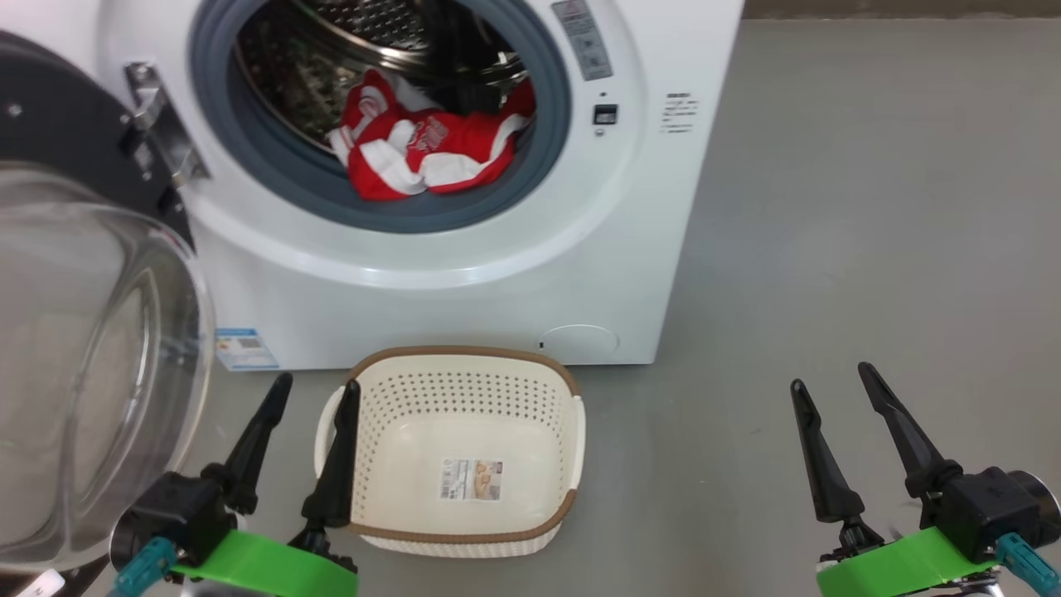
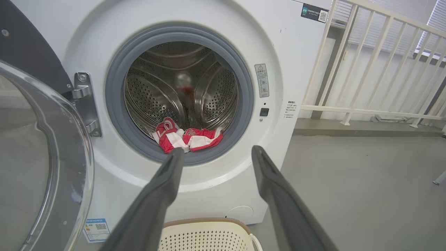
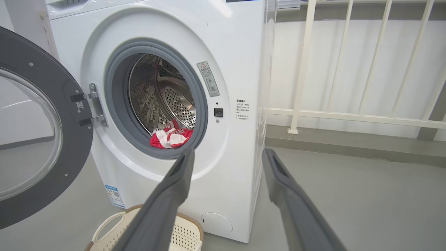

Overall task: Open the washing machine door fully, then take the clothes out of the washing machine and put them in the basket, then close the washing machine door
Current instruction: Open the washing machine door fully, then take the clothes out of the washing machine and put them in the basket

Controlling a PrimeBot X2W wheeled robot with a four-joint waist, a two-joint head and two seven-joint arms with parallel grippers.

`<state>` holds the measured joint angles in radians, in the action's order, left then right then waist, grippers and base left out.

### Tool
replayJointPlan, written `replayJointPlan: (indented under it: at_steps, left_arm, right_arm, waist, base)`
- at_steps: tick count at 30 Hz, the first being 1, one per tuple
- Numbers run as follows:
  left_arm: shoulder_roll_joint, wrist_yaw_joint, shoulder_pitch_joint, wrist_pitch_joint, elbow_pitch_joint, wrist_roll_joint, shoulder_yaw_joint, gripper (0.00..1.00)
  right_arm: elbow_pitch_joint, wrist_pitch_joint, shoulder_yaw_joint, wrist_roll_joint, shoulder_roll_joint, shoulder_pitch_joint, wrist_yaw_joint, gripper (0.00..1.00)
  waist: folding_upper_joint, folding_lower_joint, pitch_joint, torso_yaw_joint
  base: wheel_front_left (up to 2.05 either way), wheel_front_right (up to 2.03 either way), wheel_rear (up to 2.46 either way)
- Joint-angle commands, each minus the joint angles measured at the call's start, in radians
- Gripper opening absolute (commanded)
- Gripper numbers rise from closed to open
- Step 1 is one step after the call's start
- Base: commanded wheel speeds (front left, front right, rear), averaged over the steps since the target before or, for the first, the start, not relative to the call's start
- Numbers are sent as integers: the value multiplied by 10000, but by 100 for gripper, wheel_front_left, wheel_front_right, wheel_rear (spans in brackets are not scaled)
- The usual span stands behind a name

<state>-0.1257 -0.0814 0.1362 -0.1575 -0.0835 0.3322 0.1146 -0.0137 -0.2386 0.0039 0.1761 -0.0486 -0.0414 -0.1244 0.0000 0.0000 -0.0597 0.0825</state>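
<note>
Here, blue sticker [image 1: 246, 348] on washing machine [image 1: 497, 286], label [image 1: 471, 479] in basket [image 1: 464, 353], print unreadable

We see a white washer [image 1: 497, 290] with a grey gasket [image 1: 414, 217], red clothes [image 1: 448, 141] striped white, a cream perforated basket [image 1: 464, 394] rimmed brown, a black-framed door [image 1: 83, 348] and a grey floor [image 1: 829, 207].

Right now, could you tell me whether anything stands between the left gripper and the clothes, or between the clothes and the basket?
Nothing visible does. The washing machine door stands open at the left, clear of the drum; the clothes lie at its front edge. The left gripper is open and empty; the basket sits empty below.
</note>
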Motion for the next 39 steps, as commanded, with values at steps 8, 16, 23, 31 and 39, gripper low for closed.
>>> replayJointPlan:
  at_steps: [8,16,23,31,39]
  left_arm:
    - [-145,116,-436,-225,536,46,-334,100]
    - [-184,220,-810,-271,689,36,-273,100]
    - [-219,393,-1011,-246,778,42,-308,100]
    - [-261,638,-1157,-160,794,-39,-302,100]
    - [-253,861,-1122,-35,772,-142,-214,100]
  right_arm:
    - [349,-162,-83,83,-16,-266,-63,100]
    - [500,-191,-465,92,-16,-689,-63,100]
    - [625,-205,-700,128,-16,-859,-63,100]
    - [647,-211,-693,113,-16,-896,-63,100]
    - [604,-213,-610,160,-16,-896,-63,100]
  waist:
    - [0,0,412,-1162]
    - [0,0,473,-1401]
    - [0,0,485,-1478]
    - [0,0,522,-1455]
    - [0,0,605,-1421]
  base:
    - [0,0,0]
    - [0,0,0]
    - [0,0,0]
    - [0,0,0]
    - [23,-23,0]
